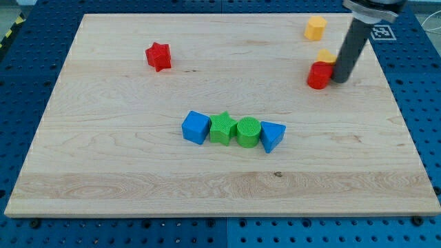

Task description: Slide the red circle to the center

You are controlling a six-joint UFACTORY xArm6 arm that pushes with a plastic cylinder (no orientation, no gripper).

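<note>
No pincer is fitted, so no grasp state applies; my tip (339, 79) is seen pressed against the right side of the red circle (318, 76), at the bench's (103, 158) upper right. A yellow block (326, 55) is partly hidden just behind rod & circle; another yellow block (315, 28) sits nearer the top edge. Mid-bench, a touching row: blue cube (196, 127), green star (222, 128), green circle (248, 132), blue triangle (271, 136). Red star (158, 56) is upper left.

Bare wooden board (138, 172) lies open between red circle block (318, 76) and centre. My tip (339, 80) touches its right side; yellow block (325, 56) just behind. Row of blue cube (196, 127), green star (222, 128), green cylinder (248, 132), blue triangle (271, 136) blocks the view's lower centre.
</note>
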